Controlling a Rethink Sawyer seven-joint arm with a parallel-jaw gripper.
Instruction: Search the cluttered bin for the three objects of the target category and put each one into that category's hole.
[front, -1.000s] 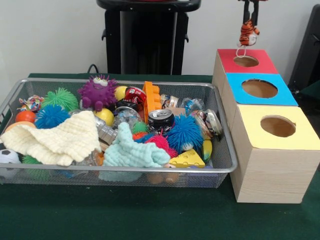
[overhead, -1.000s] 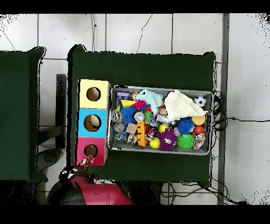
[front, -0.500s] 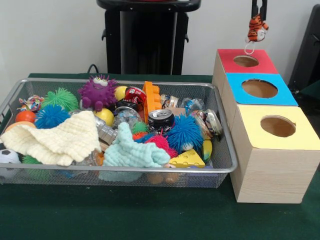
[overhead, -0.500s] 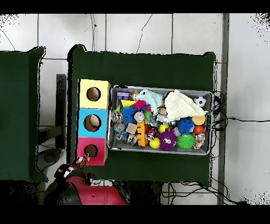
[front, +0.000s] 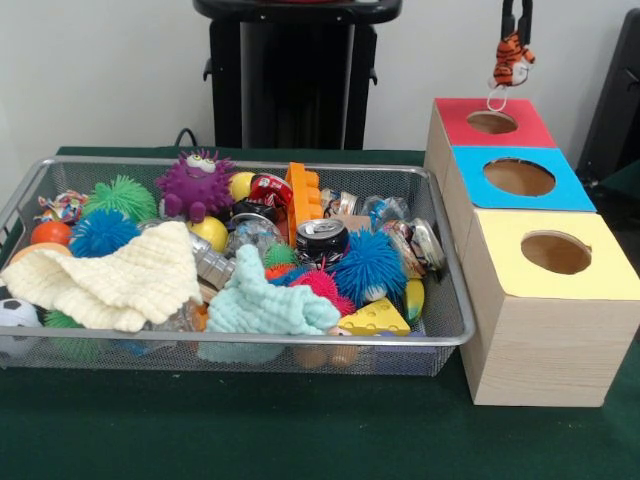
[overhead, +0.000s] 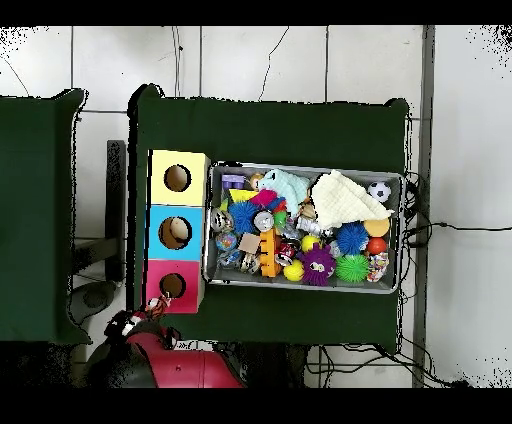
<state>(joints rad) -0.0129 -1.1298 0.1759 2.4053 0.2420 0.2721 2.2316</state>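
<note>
One small tiger toy (front: 511, 60) hung clamped in the claw (front: 516, 33), above and just behind the red box's hole (front: 492, 122); it looked soft and light, best gripped round its body.

the gripper (front: 515, 35) hangs at the top edge of the front view, above and just behind the red box (front: 490, 121) — its two dark fingers point straight down, closed on the tiger toy (front: 510, 62), which dangles over the box's far edge. in the overhead view the red arm (overhead: 175, 365) sits beyond the box's end — its black wrist just off the box's corner.
</note>
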